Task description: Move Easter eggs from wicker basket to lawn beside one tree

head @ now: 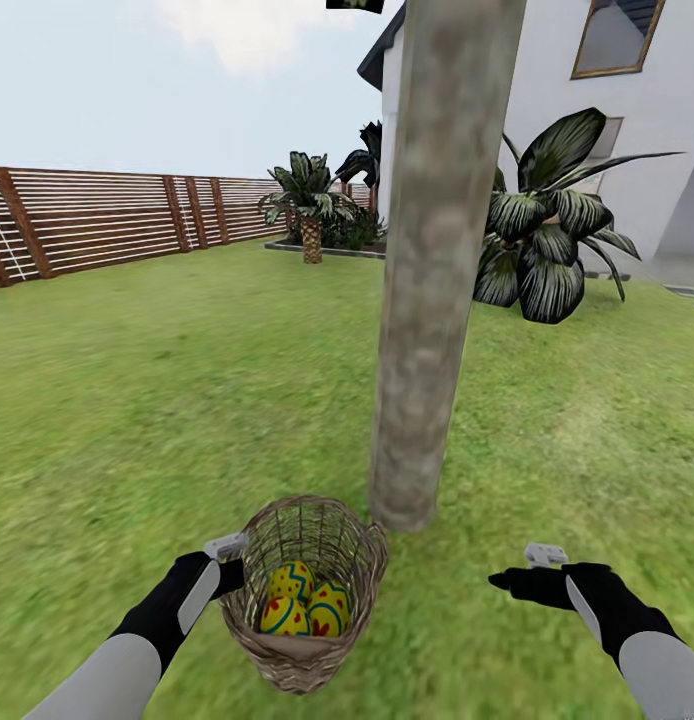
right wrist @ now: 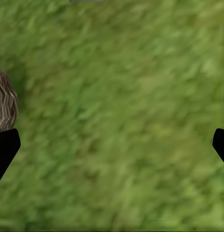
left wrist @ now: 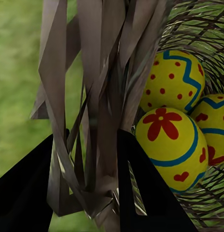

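The wicker basket [head: 317,655] hangs above the lawn [head: 167,400] in front of the tree [head: 437,260]. Three Easter eggs [head: 305,602] lie inside it, yellow with red dots and blue bands. My left gripper [head: 232,578] is shut on the basket's rim, on the side away from the trunk. In the left wrist view its fingers [left wrist: 24,188] clamp the wicker strands [left wrist: 95,96], with the eggs [left wrist: 172,145] just beyond. My right gripper [head: 507,578] hangs open over bare grass to the right of the trunk, holding nothing; its fingertips [right wrist: 5,147] sit at the frame's edges.
A wooden slat fence [head: 97,215] runs along the far left. A short palm [head: 310,205] and a broad-leaved bush [head: 547,235] stand by the white house [head: 627,130]. Open grass spreads all around the trunk.
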